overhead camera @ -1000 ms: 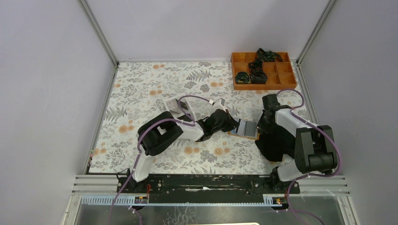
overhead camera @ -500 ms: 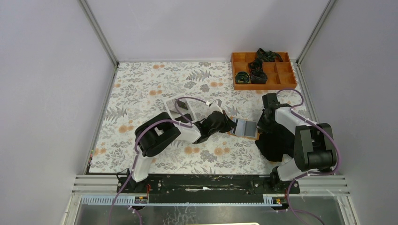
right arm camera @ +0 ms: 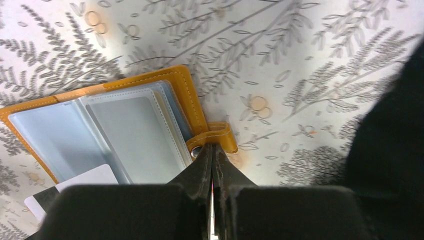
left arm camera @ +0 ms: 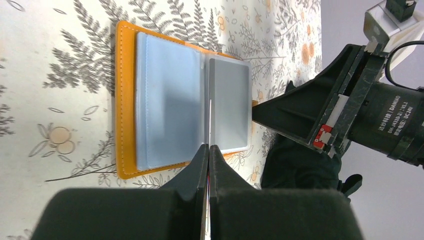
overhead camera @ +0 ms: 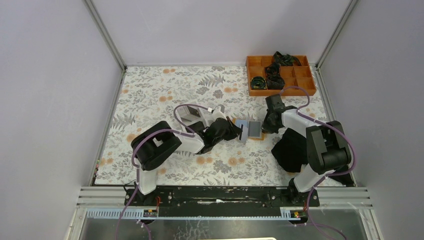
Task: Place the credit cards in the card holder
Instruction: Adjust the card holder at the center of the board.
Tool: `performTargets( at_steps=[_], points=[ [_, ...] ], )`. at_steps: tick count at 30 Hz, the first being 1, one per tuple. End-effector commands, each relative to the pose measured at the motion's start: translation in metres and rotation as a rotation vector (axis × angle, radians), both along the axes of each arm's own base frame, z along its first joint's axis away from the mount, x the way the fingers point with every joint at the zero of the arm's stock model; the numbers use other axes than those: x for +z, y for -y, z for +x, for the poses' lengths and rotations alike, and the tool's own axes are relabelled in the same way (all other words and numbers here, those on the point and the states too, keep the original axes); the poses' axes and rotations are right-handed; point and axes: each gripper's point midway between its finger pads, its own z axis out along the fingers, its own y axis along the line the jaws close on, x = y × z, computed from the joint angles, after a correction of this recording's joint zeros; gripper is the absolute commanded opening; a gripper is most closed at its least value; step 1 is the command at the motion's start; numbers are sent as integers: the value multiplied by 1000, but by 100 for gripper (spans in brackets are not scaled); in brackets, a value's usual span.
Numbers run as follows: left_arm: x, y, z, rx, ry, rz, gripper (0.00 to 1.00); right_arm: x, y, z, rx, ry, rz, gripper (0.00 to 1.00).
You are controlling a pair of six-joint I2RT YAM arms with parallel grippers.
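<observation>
The left gripper (left arm camera: 208, 148) has its jaws pressed together on what reads as a pale credit card (right arm camera: 82, 181). In the left wrist view the card shows only as a thin bright line running on past the fingertips. The card holder (left arm camera: 167, 107) lies open and flat on the floral table (overhead camera: 150, 95), straight ahead of those fingertips, filling the upper middle of that frame. Its fold runs top to bottom there, in line with the card's edge, so the card stands almost over the fold, between the blue leaf on the left and the grey leaf on the right.

The right gripper (right arm camera: 212, 150) comes in from the opposite side, at the right of the left wrist frame. Its jaws are clamped on the orange clasp tab (right arm camera: 219, 137) at the holder's outer edge, pinning the holder down. In the overhead view the two grippers face each other across the holder, at centre frame.

The left arm is the one placed to insert. I judge the card must tip towards one leaf and meet a sleeve mouth. I cannot tell from these views which edge of the sleeves is open.
</observation>
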Motion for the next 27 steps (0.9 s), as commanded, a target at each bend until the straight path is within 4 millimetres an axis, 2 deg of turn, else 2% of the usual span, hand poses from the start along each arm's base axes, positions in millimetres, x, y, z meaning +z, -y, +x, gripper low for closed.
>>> performTargets(
  at_steps=[1,11,27],
  points=[
    [24,-15,17,65,79,-34,0,-32,-15,-29,25,-130,-13,0],
    [28,-21,31,90,104,-63,0,-30,-21,-35,54,-136,-23,0],
    [18,-9,43,84,100,-66,0,-33,-18,-41,74,-141,-32,0]
  ],
)
